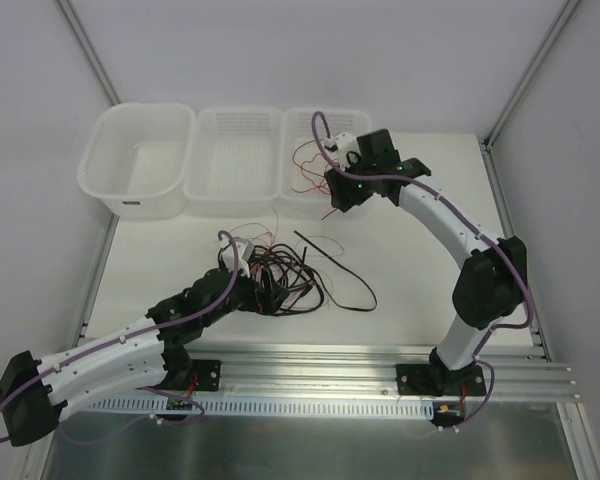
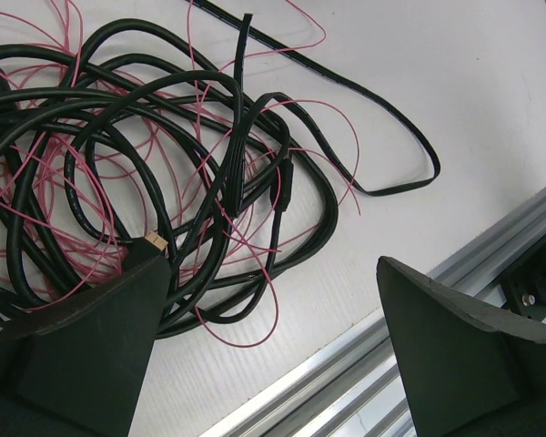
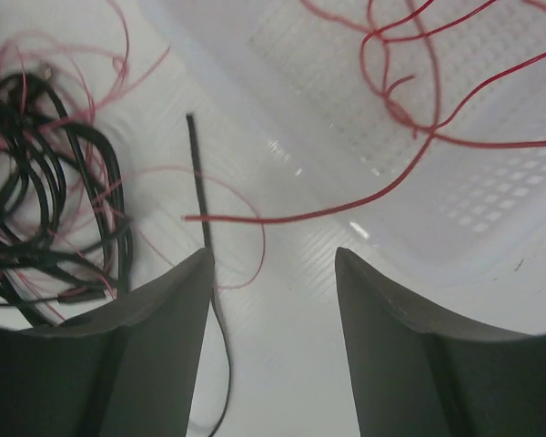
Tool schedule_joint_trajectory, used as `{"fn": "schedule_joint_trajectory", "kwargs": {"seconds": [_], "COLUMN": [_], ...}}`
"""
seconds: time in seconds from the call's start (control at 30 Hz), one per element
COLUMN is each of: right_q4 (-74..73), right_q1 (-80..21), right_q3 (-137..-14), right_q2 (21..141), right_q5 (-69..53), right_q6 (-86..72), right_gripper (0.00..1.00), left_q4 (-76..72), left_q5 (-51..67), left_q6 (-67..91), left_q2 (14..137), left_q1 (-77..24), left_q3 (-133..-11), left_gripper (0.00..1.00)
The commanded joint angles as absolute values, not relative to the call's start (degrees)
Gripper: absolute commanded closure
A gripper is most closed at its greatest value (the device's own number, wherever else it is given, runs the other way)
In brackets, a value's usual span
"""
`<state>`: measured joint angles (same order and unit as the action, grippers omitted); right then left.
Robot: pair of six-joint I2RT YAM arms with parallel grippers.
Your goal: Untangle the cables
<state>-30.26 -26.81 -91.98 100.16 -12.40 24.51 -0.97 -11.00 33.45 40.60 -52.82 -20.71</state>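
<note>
Black cable (image 2: 346, 92) lies diagonal, far-left to near-right.

Light was bright and even, shadows soft on the white surface (image 1: 410, 270); the right wrist view's near fingers (image 3: 118, 364) looked blurred.

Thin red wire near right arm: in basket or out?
Mostly in: thin red wire loops inside white perforated plastic basket; one end trails over its rim.
</note>
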Motion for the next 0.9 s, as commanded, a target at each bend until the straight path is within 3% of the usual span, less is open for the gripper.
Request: {"fn": "schedule_joint_trajectory", "kwargs": {"seconds": [0.0,0.17,0.23,0.47,0.67,0.87], "right_q4": [-31.5,-30.1,-27.4,-21.0,-17.8,-17.5], "right_q1": [-30.1,-37.1,-38.7,-44.9,-46.8,-48.4], "right_q3": [-85.8,-81.0,-78.9,-78.4,-79.2,-79.4], "right_q2": [94.1,92.3,92.4,97.0,100.1,104.0], "right_q5": [-10.4,3.6,6.4,23.1,26.3,29.0], "right_q6": [37.4,48.3,50.9,59.2,64.2,67.3], "right_gripper": [0.39,0.33,0.26,0.25,0.28,0.29], "left_q4": [-1.4,-0.3,2.3,11.9,15.3,15.9], "left_q5": [-11.4,-13.8,-15.5,-25.9,-28.7,-28.6], "left_q6": [33.5,33.0,33.1,36.3,37.2,37.1], "left_q2": [40.0,38.7,37.7,27.4,21.6,23.5], "left_q1": [-52.7,-52.7,-52.7,-52.6,-52.4,-52.4], "left_q3": [-20.4,-20.3,-20.5,-19.9,-19.6,-20.4], "left_gripper": [0.01,0.01,0.01,0.01,0.01,0.01]}}
